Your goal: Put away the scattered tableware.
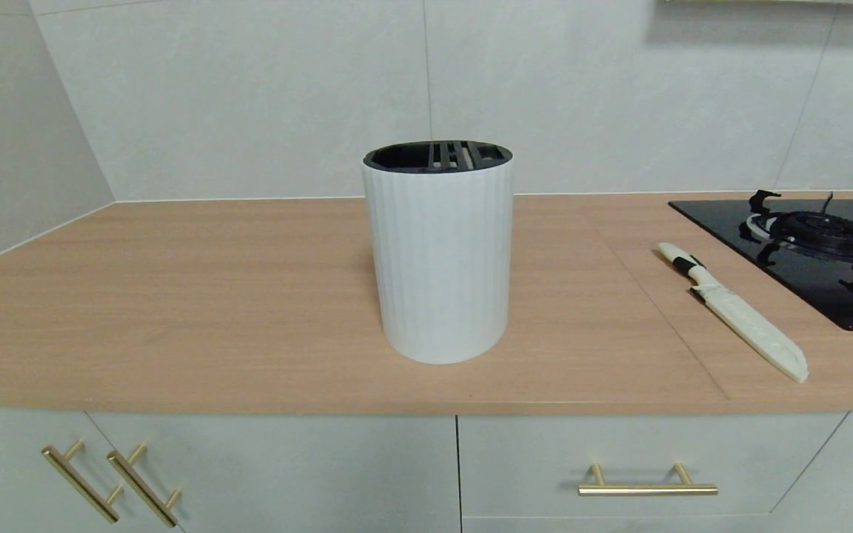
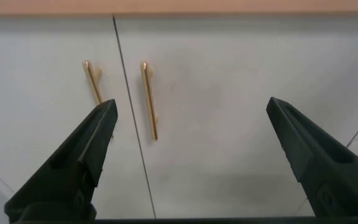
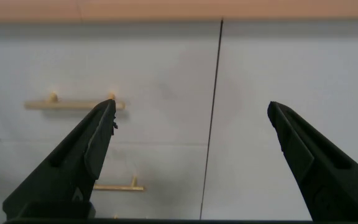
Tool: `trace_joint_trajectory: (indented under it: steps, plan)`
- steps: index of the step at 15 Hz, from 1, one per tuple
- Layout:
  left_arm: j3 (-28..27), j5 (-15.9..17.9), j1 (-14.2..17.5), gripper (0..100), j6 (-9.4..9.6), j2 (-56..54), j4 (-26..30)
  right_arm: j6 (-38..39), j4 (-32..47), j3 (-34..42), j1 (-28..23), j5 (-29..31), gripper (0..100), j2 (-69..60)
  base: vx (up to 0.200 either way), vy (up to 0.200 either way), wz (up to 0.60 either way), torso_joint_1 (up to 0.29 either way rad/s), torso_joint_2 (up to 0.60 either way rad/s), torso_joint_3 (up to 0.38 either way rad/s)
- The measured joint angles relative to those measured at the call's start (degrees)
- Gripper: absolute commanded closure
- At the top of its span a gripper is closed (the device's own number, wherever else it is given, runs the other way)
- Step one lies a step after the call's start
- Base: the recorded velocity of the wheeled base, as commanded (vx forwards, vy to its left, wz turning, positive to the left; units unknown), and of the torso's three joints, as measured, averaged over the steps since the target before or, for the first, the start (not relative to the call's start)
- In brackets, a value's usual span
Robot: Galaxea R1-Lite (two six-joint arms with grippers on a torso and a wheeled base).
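Observation:
A tall white ribbed holder (image 1: 441, 259) with a black slotted top stands upright in the middle of the wooden counter (image 1: 175, 311). A cream knife (image 1: 734, 311) with a black band on its handle lies flat to the holder's right, beside the hob, its blade pointing toward the counter's front edge. My left gripper (image 2: 191, 106) is open below the counter's edge, facing the cabinet doors with nothing between its fingers. My right gripper (image 3: 191, 109) is also open and holds nothing, facing the cabinet fronts.
A black gas hob (image 1: 819, 244) occupies the counter's far right. Tiled walls close off the back and left. Below the counter are pale cabinet fronts with brass handles (image 1: 647, 487), (image 2: 149, 99), (image 3: 73, 104).

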State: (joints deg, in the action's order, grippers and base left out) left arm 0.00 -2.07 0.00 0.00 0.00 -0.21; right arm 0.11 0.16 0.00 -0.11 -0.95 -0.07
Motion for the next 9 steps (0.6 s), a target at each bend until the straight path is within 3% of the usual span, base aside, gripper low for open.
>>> trace_joint_trajectory:
  steps: [9]
  plan:
    - [0.0, 0.0, 0.0, 0, 0.00, 0.0, 0.0, 0.0, 0.0, 0.0, 0.0, 0.0, 0, 0.0, 0.000, 0.000, 0.00, 0.209, -0.49, -0.279]
